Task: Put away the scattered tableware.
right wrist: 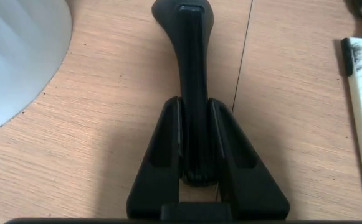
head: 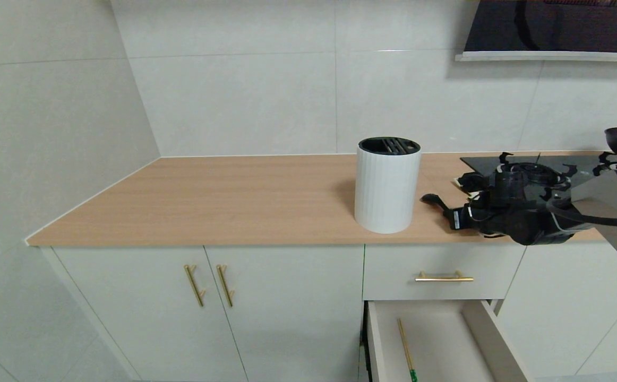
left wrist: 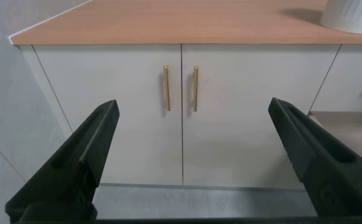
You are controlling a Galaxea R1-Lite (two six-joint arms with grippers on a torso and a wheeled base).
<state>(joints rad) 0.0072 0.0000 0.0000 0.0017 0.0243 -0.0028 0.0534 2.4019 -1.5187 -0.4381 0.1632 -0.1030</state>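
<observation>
Partly done: wooden chopsticks (head: 405, 345) lie in the open white drawer (head: 478, 339). Right gripper (right wrist: 193, 102) clamps a black utensil handle (right wrist: 187, 37) on the wooden table (head: 234, 196), beside the white ribbed holder (head: 387, 185); left gripper (left wrist: 193, 107) spread wide.

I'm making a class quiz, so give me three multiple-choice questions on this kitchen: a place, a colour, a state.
1. Where do the chopsticks lie? A on the floor; B in the open drawer; C in a sink.
2. What colour is the holder body? A white; B red; C green.
3. The right gripper is: A open; B shut on the black handle; C shut on a cup.
Answers: B, they lie on the drawer's floor; A, its ribbed wall is white; B, it clamps the handle.
</observation>
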